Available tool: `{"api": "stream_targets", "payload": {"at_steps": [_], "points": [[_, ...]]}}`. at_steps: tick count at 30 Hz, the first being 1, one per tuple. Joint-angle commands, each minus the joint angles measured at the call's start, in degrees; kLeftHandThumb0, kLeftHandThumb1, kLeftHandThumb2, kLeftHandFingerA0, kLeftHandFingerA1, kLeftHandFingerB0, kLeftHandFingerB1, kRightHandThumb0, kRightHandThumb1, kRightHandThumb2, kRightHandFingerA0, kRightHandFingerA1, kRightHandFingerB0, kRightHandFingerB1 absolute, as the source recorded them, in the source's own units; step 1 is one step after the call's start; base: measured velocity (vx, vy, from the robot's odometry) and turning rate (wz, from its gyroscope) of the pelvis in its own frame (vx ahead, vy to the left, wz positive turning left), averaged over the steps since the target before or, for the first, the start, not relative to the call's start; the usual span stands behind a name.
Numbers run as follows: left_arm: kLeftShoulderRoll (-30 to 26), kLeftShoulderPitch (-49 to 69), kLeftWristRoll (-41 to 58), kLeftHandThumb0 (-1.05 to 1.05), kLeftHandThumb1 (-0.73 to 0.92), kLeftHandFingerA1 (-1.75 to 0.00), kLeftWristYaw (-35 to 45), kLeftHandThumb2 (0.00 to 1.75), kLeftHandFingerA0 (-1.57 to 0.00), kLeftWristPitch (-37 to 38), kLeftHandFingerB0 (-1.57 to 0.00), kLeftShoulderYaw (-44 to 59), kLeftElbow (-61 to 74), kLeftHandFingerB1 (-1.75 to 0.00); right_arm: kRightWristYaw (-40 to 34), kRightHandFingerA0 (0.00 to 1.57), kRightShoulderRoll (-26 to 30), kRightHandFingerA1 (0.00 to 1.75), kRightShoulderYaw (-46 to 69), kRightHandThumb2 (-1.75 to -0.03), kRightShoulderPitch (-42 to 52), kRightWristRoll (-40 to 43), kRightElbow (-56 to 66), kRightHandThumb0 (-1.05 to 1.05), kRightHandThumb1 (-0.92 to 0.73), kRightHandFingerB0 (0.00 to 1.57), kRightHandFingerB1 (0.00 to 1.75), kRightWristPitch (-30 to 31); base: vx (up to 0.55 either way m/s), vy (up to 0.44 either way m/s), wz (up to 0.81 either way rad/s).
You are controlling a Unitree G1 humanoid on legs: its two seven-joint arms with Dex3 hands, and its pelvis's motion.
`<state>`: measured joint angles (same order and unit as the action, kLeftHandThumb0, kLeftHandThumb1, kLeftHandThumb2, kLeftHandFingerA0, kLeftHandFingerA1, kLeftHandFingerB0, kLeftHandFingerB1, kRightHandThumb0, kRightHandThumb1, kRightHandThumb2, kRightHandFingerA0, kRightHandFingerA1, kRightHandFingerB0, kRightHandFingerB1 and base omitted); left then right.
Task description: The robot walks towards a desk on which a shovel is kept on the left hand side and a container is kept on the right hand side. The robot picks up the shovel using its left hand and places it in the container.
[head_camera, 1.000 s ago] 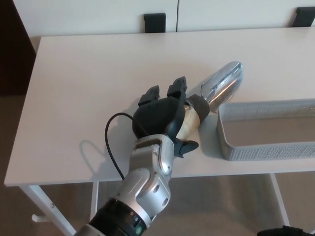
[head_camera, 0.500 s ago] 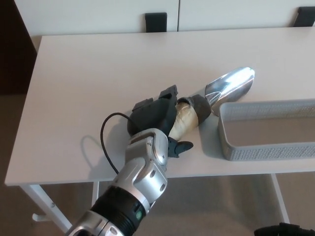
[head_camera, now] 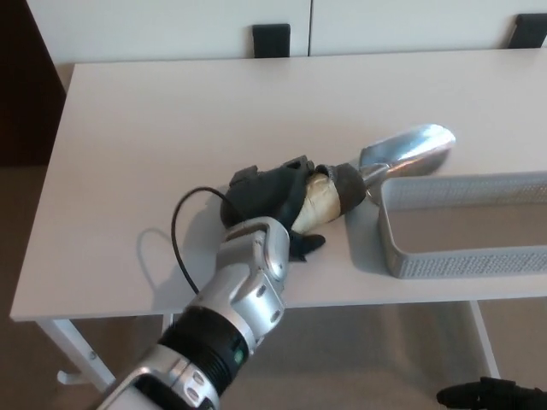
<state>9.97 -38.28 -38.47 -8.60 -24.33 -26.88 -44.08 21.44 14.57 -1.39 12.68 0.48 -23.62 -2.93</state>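
One hand at work: left hand [head_camera: 269, 198], just left of the shovel's blade, clenched round the pale handle of the shovel [head_camera: 376, 166], black fingers [head_camera: 295, 164] wrapped over the top. Black cable [head_camera: 178, 243] looping off the wrist, well left of the shovel. Silver forearm [head_camera: 235, 312] rising from below and to the left of the shovel. Shovel itself still on the desk, handle low, dark collar next, shiny metal scoop pointing up and to the right, its tip beyond the far left corner of the container [head_camera: 461, 226]. Not yet inside; scoop just beyond the near end wall of that mesh tray. Right hand [head_camera: 491, 397] only a dark sliver far below and right of the shovel; impossible to tell whether open or closed.

Probably a light, rigid tool: thin polished metal blade, likely slippery and poor to grip; handle thicker, matt, far better for holding. Present hold on the handle close to the collar looks sensible, keeping the blade's weight near the palm. Risk of the scoop clipping the mesh rim on the way in.

White desk [head_camera: 171, 120] under the shovel, smooth and bare to its left. Beyond the shovel, pale cabinet fronts with two dark chair backs [head_camera: 270, 39]. Brownish floor below the desk.
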Motion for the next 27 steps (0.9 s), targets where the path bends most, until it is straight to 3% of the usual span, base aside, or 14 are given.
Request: {"api": "stream_targets", "payload": {"at_steps": [1,4,10,12,13,14,15,16,18,19,21,25,26,27], "points": [[-2.1,1.2,1.4,-0.28,0.75,-1.02,4.1,0.62,-0.97,6.5,-0.72,-2.8,-2.9,-0.63,0.6,0.77,1.2,0.60,-0.2,-0.56,-0.6,-0.3,1.2,-0.20,-0.56,0.62,0.52,1.6,0.00,0.000,0.00],[-2.4,2.6,3.4,-0.25,0.79,-1.32,2.2,0.65,-0.77,8.9,-0.58,-1.2,-1.9,-0.94,1.0,0.76,1.1,0.61,0.0,-0.56,-0.6,0.4,1.6,-0.19,-0.57,0.61,0.53,2.2,0.00,0.000,0.00],[-1.4,5.1,6.5,-0.36,0.87,-1.49,-2.3,0.66,-0.71,11.7,-0.45,4.7,0.6,-1.34,1.1,0.76,1.1,0.60,0.1,-0.56,-1.1,0.2,1.8,-0.19,-0.58,0.61,0.53,3.3,0.00,0.000,0.00],[-1.4,5.2,7.6,-0.30,0.83,-1.55,-1.9,0.67,-0.68,13.0,-0.46,6.3,0.8,-1.22,1.1,0.76,1.3,0.60,0.1,-0.56,-1.1,0.2,2.1,-0.19,-0.58,0.61,0.52,3.6,0.00,0.000,0.00],[-1.6,5.6,7.8,-0.30,0.80,-1.46,-2.2,0.67,-0.65,13.7,-0.57,6.8,1.6,-0.92,1.3,0.76,1.2,0.61,0.1,-0.56,-1.1,0.2,1.7,-0.18,-0.59,0.61,0.53,2.8,0.00,0.000,0.00],[-1.6,5.6,7.7,-0.30,0.80,-1.46,-2.2,0.67,-0.65,13.9,-0.57,6.9,1.6,-0.92,1.3,0.76,1.2,0.61,0.1,-0.56,-1.1,0.2,1.6,-0.18,-0.59,0.61,0.53,2.8,0.00,0.000,0.00],[-1.3,5.8,8.5,-0.30,0.78,-1.46,-2.6,0.67,-0.73,13.7,-0.61,8.0,2.3,-0.71,1.3,0.75,1.1,0.61,0.1,-0.56,-1.1,0.4,1.8,-0.17,-0.59,0.62,0.53,3.1,0.00,0.000,0.00],[-1.0,6.0,9.5,-0.29,0.67,-1.08,-2.9,1.05,-0.91,13.5,-0.53,9.4,3.2,-0.67,1.1,0.75,1.2,0.61,0.0,-0.57,-0.9,0.1,2.2,-0.18,-0.59,0.62,0.53,3.2,0.00,0.000,0.00],[-0.4,6.1,10.2,-0.29,0.67,-1.08,-2.7,1.05,-0.93,12.6,-0.48,10.6,3.8,-0.64,1.1,0.76,1.2,0.60,0.1,-0.57,-0.6,0.2,2.4,-0.18,-0.59,0.61,0.53,3.4,0.00,0.000,0.00],[0.1,6.4,11.7,-0.31,0.86,-1.35,-2.4,0.65,-0.90,12.7,-0.58,12.1,4.5,-0.72,1.1,0.75,1.2,0.60,0.1,-0.56,-0.5,0.1,2.4,-0.18,-0.59,0.61,0.53,3.2,0.00,0.000,0.00],[0.9,6.7,13.9,-0.31,0.85,-1.31,-3.2,0.66,-0.95,13.0,-0.41,14.9,5.4,-0.43,1.1,0.75,1.2,0.60,0.1,-0.56,-0.4,0.1,1.9,-0.18,-0.58,0.62,0.53,2.8,0.00,0.000,0.00],[3.3,6.9,19.5,-0.29,0.84,-1.36,-4.2,0.67,-1.06,13.4,-0.34,21.9,6.9,-0.38,1.1,0.75,1.3,0.60,-0.1,-0.56,-0.4,-0.1,2.0,-0.19,-0.58,0.62,0.53,2.9,0.00,0.000,0.00],[3.8,6.8,20.1,-0.30,0.84,-1.36,-4.6,0.67,-1.03,13.3,-0.47,23.1,6.9,-0.43,0.8,0.75,1.2,0.60,-0.2,-0.56,-0.5,-0.3,2.0,-0.19,-0.58,0.62,0.53,3.1,0.00,0.000,0.00],[3.8,6.7,20.3,-0.28,0.86,-1.34,-4.6,0.65,-1.03,13.7,-0.68,23.6,6.9,-0.70,0.7,0.75,1.1,0.60,-0.2,-0.56,-0.5,-0.4,2.1,-0.18,-0.58,0.62,0.53,3.2,0.00,0.000,0.00]]}}
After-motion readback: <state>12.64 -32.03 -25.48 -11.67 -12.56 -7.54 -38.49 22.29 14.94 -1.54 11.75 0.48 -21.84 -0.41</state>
